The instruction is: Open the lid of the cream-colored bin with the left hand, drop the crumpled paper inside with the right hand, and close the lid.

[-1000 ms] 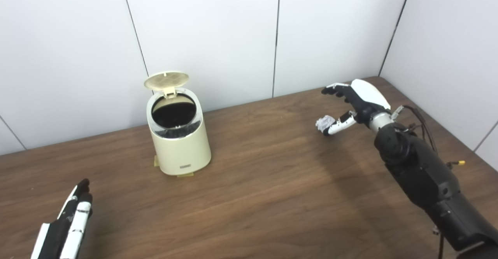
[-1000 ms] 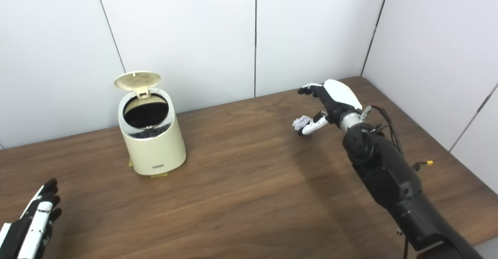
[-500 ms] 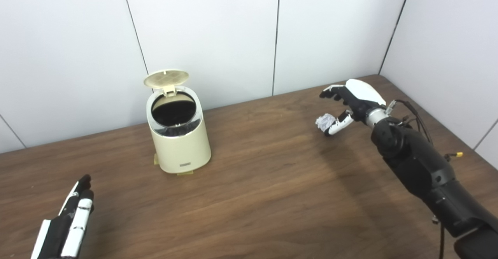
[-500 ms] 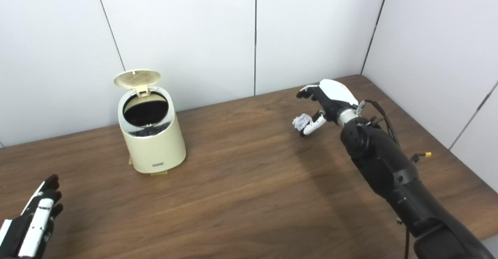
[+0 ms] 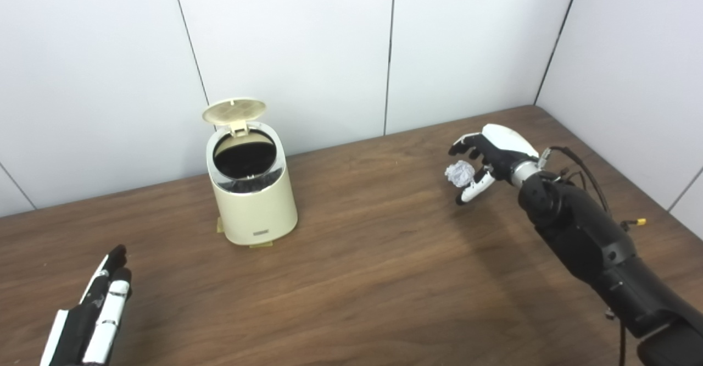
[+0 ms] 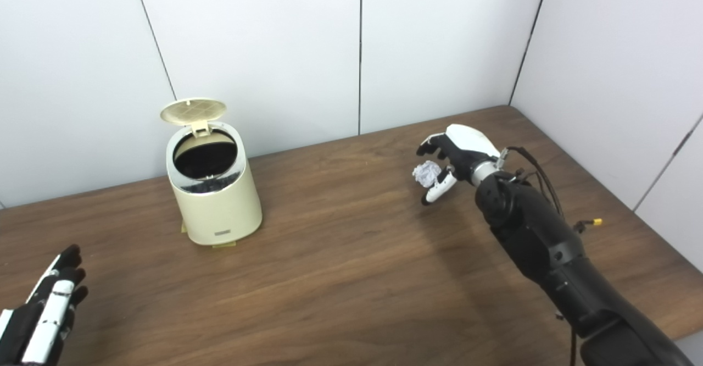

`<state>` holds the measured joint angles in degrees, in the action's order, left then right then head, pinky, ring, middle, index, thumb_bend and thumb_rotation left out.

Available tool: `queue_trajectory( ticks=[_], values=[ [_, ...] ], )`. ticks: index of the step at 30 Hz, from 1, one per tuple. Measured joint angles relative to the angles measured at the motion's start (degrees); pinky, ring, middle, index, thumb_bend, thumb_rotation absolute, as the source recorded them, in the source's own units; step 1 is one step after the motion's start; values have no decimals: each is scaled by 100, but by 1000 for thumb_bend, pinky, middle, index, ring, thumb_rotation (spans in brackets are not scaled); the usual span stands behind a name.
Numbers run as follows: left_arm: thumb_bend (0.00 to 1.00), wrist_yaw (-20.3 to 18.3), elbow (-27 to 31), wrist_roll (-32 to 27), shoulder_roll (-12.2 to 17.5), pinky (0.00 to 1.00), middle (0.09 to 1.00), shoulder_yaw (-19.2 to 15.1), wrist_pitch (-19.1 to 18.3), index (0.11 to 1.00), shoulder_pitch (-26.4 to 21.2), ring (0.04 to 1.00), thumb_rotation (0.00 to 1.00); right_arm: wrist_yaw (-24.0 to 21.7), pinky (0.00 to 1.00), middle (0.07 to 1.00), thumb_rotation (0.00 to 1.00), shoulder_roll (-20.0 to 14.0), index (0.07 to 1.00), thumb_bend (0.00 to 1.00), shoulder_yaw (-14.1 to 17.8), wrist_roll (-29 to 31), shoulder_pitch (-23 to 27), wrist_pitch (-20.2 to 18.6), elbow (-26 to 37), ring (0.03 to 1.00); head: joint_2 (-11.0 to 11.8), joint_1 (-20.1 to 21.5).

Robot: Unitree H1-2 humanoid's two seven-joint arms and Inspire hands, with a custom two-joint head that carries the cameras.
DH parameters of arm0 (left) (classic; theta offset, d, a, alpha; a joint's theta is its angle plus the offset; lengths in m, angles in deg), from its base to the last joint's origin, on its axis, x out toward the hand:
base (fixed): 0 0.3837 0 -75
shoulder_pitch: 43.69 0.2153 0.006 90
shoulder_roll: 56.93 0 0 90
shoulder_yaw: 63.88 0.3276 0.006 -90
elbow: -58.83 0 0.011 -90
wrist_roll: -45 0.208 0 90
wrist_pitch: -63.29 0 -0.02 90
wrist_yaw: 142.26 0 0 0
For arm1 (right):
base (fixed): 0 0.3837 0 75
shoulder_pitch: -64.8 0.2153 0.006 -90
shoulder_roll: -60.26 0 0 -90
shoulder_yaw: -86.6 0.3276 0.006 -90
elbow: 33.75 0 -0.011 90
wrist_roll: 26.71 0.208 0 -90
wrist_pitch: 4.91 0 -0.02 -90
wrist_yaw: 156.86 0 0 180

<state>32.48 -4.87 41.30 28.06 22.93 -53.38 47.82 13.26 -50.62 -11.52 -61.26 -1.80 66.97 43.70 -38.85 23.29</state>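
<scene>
The cream-colored bin [image 5: 254, 201] stands on the table at the back left, its lid [image 5: 234, 111] tilted up and the dark inside showing. The crumpled white paper [image 5: 459, 172] lies on the table at the right, also seen in the right eye view [image 6: 426, 172]. My right hand [image 5: 494, 151] cups it, fingers curled over the top and thumb on the near side. The fingers are still apart and do not grip it. My left hand [image 5: 90, 316] is held open above the table at the bottom left, far from the bin, holding nothing.
The brown wooden table [image 5: 373, 256] runs to white panel walls behind and on the right. A small yellow pad sticks out under the bin's base. Cables hang off my right forearm [image 5: 582, 234].
My right hand has come down and curled around the paper, the thumb swinging to its near side. The left hand and the bin have barely moved.
</scene>
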Motion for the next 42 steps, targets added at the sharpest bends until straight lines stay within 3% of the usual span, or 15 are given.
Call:
queue_trajectory(
  ticks=[4, 7, 20, 42],
  values=[
    [340, 0, 0, -5, 18, 1000, 1000, 9, 0, 1000, 0, 1000, 734, 0, 679, 775, 68, 33, 691, 848, -33, 4, 0, 9, -4, 756, -26, -9],
    [373, -3, 0, -11, 26, 1000, 1000, 28, 0, 1000, 0, 1000, 782, -1, 665, 782, 71, 50, 692, 844, -31, 20, 0, 11, -3, 757, -35, -9],
    [392, 1, 0, -8, 46, 1000, 1000, 55, 0, 1000, 1, 1000, 796, -147, 671, 776, 68, 76, 689, 839, -29, -27, -1, -57, 52, 753, -97, -53],
    [400, -14, 1, -55, 44, 1000, 1000, 46, 0, 1000, 1, 1000, 770, 13, 675, 758, 52, 9, 670, 831, 36, -41, -92, 57, -23, 732, -158, -88]
  ],
)
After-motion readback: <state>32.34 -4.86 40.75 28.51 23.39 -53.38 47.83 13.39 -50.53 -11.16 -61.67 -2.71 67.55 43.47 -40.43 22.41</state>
